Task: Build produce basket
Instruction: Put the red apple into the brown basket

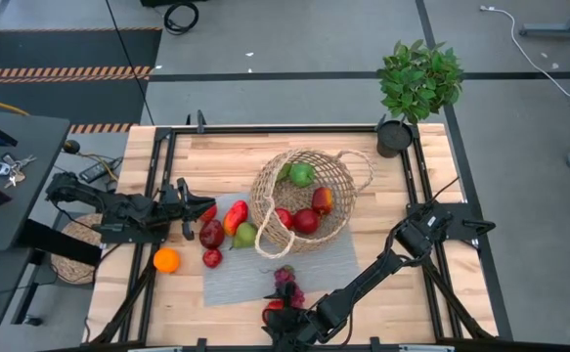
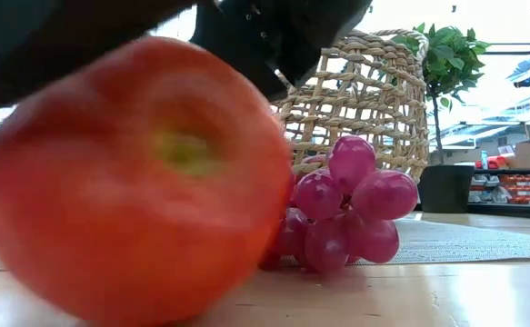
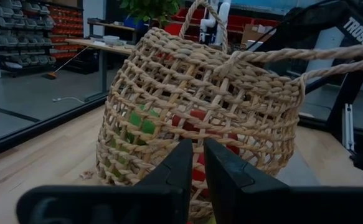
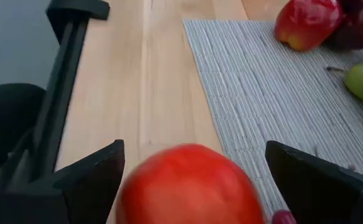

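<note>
The wicker basket (image 1: 304,200) stands tilted on a grey mat (image 1: 265,279) at mid-table, with a green fruit (image 1: 302,174) and red apples (image 1: 306,221) inside. More produce lies to its left: a red and yellow mango, a pear (image 1: 245,235), a dark apple (image 1: 211,233) and an orange (image 1: 166,259). Purple grapes (image 2: 346,209) lie near the front edge beside a red apple (image 4: 187,183). My right gripper (image 4: 193,155) is open, slanting down, with one finger on either side of that apple. My left gripper (image 3: 197,165) is shut and level, left of the basket.
A potted plant (image 1: 416,88) stands at the table's far right corner. Black frame rails (image 1: 162,176) run along the table's sides. A round woven mat (image 1: 74,252) lies off the left edge. Bare wood (image 1: 402,293) shows to the right of the grey mat.
</note>
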Robot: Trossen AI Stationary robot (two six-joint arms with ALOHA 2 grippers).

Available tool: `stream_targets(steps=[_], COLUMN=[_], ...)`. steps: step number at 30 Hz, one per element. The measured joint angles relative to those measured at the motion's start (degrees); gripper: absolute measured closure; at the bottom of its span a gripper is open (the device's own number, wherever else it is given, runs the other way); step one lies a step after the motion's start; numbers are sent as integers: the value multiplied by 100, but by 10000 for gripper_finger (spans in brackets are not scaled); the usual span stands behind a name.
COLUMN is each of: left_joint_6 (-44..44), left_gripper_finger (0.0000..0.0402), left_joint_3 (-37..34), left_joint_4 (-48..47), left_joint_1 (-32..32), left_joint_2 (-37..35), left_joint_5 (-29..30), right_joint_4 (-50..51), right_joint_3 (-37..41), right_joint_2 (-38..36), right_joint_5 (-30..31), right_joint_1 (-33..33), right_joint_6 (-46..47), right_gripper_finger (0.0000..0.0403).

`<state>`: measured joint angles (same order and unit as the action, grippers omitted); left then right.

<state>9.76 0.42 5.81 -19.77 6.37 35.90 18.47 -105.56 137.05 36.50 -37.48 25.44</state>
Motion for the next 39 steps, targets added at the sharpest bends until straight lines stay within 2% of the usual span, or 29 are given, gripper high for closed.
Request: stream_targets(steps=[5, 12, 21, 30, 36, 39], left_joint_6=[2, 2, 2, 0, 1, 0], left_gripper_finger=[353, 353, 353, 353, 353, 353], left_joint_3=[-1, -1, -1, -1, -1, -2], left_joint_4=[-3, -5, -5, -5, -5, -5], left_joint_1=[-2, -1, -2, -2, -2, 0], left_joint_2=[0, 0, 0, 0, 0, 0], left_joint_5=[-2, -3, -3, -3, -3, -3], right_joint_4=[326, 373, 287, 398, 1119, 1504], right_joint_3=[-2, -4, -19, -685, -1367, -1714], right_joint_2=[-2, -2, -2, -2, -2, -2], right_joint_5=[-51, -56, 109, 334, 808, 1313], right_joint_1=[-4, -2, 0, -74, -234, -296], right_joint_6=[320, 307, 86, -461, -778, -872], right_gripper_finger=[48, 86, 91, 92, 93, 89])
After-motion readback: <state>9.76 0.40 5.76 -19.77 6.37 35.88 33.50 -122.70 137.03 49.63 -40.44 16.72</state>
